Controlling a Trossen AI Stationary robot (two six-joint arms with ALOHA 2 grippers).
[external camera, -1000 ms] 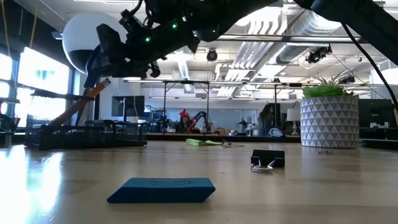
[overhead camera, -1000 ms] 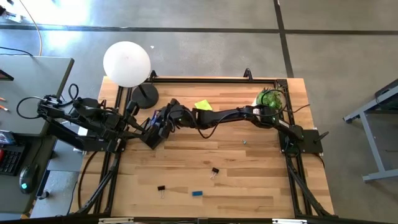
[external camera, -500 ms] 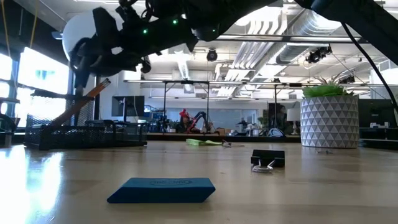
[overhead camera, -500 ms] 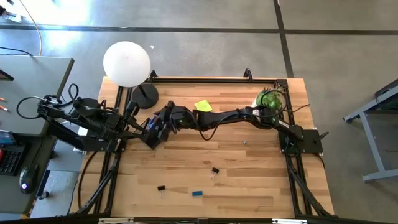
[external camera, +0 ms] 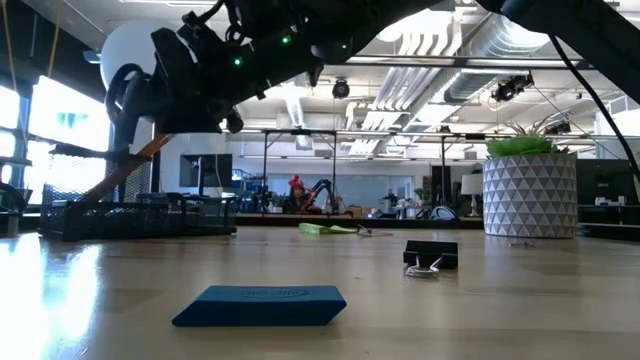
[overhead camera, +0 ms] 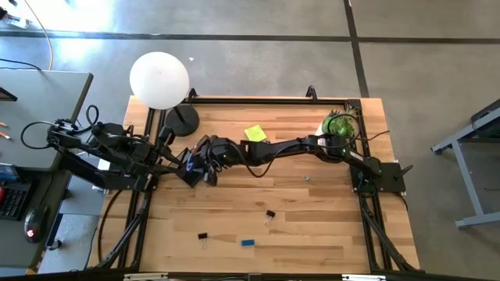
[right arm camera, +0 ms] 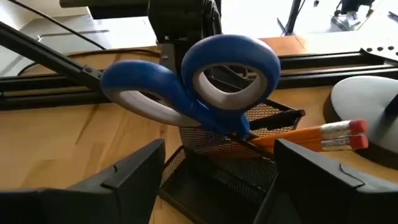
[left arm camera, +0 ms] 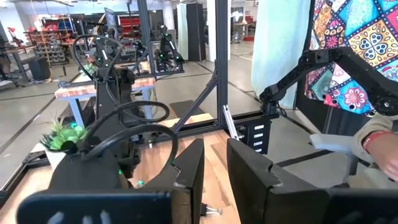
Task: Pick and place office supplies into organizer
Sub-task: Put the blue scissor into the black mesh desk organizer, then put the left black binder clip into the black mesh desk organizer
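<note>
The blue-handled scissors point(right arm camera: 199, 84) stand blades-down in the black mesh organizer point(right arm camera: 211, 180), handles up, next to two orange pencils point(right arm camera: 311, 135) that lean out of it. My right gripper point(right arm camera: 219, 149) is open just over the organizer point(overhead camera: 190, 173), one finger on each side of the scissors and touching nothing. In the low view a black cable loop point(external camera: 125, 95) shows above the organizer point(external camera: 130, 215). My left gripper point(left arm camera: 215, 149) waits, open by a narrow gap, at the table's left edge point(overhead camera: 170, 158).
A yellow sticky-note pad point(overhead camera: 255, 133) lies at the far middle. Two binder clips point(overhead camera: 269, 214) point(overhead camera: 202, 236) and the blue eraser point(overhead camera: 248, 243) lie toward the near edge. The globe lamp point(overhead camera: 159, 80) stands at the far left and the potted plant point(overhead camera: 338, 125) at the far right.
My right gripper has moved a little toward the table's near edge, over the organizer, and has tipped. In the low view a black cable loop has swung out to the gripper's left side.
</note>
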